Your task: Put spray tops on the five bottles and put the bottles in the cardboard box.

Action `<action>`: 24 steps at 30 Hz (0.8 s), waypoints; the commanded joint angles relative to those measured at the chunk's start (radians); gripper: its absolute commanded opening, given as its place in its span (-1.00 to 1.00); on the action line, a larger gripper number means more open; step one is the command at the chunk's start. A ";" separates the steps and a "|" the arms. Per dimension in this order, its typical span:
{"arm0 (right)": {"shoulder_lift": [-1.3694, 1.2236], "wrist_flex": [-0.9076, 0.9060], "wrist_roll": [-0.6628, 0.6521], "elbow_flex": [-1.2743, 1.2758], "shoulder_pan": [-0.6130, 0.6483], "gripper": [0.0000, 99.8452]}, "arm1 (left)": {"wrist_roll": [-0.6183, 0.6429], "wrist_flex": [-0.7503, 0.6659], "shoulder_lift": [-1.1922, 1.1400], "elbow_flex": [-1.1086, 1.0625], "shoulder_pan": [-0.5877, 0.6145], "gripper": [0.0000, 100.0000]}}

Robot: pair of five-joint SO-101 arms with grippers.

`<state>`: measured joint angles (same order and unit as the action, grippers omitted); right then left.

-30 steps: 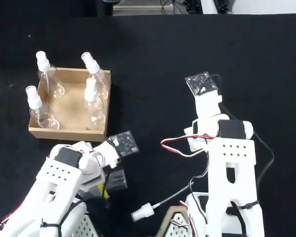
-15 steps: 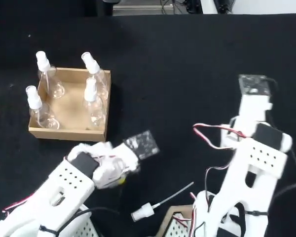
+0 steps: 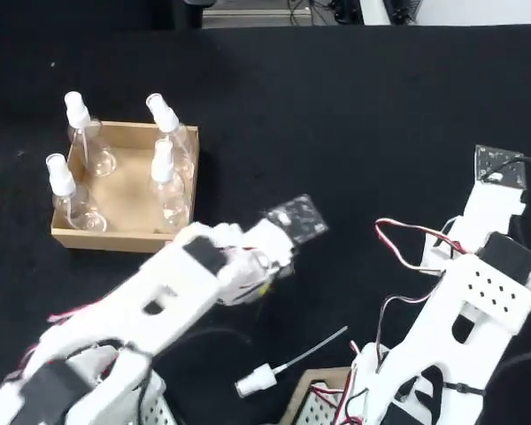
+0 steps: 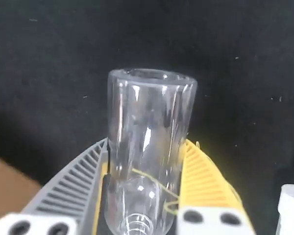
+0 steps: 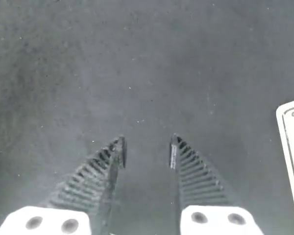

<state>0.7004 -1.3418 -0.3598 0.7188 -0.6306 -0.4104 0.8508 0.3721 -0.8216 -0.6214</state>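
1. So, the left arm (image 3: 186, 283) stretches from the near-left corner toward the middle of the counter (image 3: 336, 106). Its wrist sits just off the near right corner of the cardboard box (image 3: 124, 237).
2. The left pincer (image 4: 146, 146) is clamped on a clear bottle (image 4: 149, 103) with no top on it. The threaded neck sits back by the wrist and the flat base points away.
3. The right arm (image 3: 482, 283) is over on the right side. The right pincer (image 5: 146, 149) has its fingers apart with nothing between them, above bare counter.
4. The box holds four bottles (image 3: 166, 190), upright, one per corner, all capped in white.
5. A loose spray top (image 3: 258, 381) lies on its side at the near edge, between the arm bases.
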 commanded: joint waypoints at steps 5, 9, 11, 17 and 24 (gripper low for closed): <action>0.030 0.023 -0.008 -0.018 -0.008 -0.74 | 0.017 0.166 -0.107 0.205 0.016 -0.23; 0.025 0.052 -0.008 -0.010 -0.008 -0.74 | 0.009 0.307 -0.107 0.328 0.041 -0.35; 0.025 0.051 -0.008 -0.010 -0.008 -0.74 | 0.009 0.391 -0.107 0.398 0.048 -0.35; 0.025 0.049 -0.044 -0.010 -0.008 -0.74 | -0.035 0.660 -0.107 0.499 0.051 -0.36; 0.025 0.051 -0.057 -0.012 -0.008 -0.74 | -0.038 0.554 0.034 0.248 0.081 -0.45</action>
<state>0.7004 -1.3157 -0.4104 0.7188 -0.6306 -0.4381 1.4737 0.3076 -0.4841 -0.5616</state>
